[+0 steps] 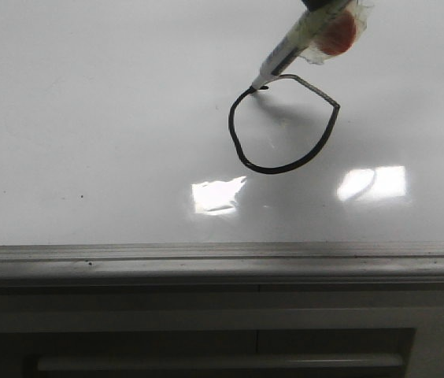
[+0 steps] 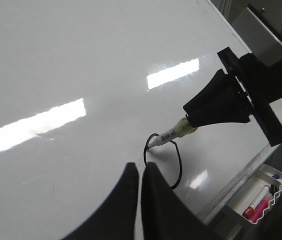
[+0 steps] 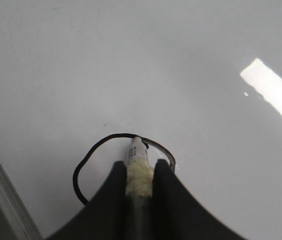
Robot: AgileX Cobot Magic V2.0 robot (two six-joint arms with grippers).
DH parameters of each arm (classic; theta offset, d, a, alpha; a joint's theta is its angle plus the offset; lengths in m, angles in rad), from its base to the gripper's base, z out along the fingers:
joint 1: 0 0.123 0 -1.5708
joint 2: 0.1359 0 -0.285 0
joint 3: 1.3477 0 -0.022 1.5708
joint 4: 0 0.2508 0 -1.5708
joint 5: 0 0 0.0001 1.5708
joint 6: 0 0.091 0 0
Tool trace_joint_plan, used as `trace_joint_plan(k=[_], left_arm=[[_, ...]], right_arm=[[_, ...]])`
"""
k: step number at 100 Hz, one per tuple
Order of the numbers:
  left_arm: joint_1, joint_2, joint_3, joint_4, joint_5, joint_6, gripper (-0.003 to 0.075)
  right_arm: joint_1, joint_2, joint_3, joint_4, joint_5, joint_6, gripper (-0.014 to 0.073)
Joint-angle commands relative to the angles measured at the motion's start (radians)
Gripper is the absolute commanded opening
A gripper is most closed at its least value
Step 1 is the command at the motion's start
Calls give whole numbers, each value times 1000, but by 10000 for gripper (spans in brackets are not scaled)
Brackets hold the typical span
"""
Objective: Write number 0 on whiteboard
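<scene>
The whiteboard (image 1: 88,118) lies flat and bare apart from the drawn loop (image 1: 283,126), so its surface is open on all sides. Only the marker (image 1: 289,49), slanting down to the loop from the right arm's fingers (image 3: 167,200), stands over it. A tray of pens (image 2: 258,197) hangs beside the board's edge rail (image 1: 222,256).

Hand-drawn number 0 (image 1: 283,126) on whiteboard (image 1: 88,118)

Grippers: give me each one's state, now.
Left gripper: shut, fingers together, holding nothing.
Right gripper: shut on the marker, tip at the number 0.
</scene>
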Motion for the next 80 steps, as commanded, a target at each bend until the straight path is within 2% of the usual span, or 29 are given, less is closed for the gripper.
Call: trace_joint_plan(k=[1, 18, 22, 27, 40, 44, 47, 63, 80], left_arm=[[3, 6, -26, -10, -80, -11, -20], [3, 6, -26, -15, -80, -11, -13], [3, 6, -28, -16, -78, -11, 17], [3, 8, -33, -17, -64, -9, 94], [-27, 47, -94, -20, 62, 53, 430], [-42, 72, -124, -34, 108, 90, 494], [-60, 90, -145, -47, 138, 129, 513], [-172, 204, -248, -169, 278, 365, 469], [-282, 313, -295, -189, 306, 372, 440]], right_arm=[[20, -22, -82, -18, 80, -4, -47], [160, -141, -259, 9, 110, -4, -47], [202, -162, -275, 9, 110, -4, -47], [237, -178, -277, 14, 120, -4, -47], [314, -170, -231, 21, 157, -4, -47], [338, -162, -201, 24, 146, -4, -47], [353, -153, -182, 24, 137, -4, -47], [432, -94, -122, 26, 60, -4, -47], [504, -49, -122, 26, -36, -4, -47]])
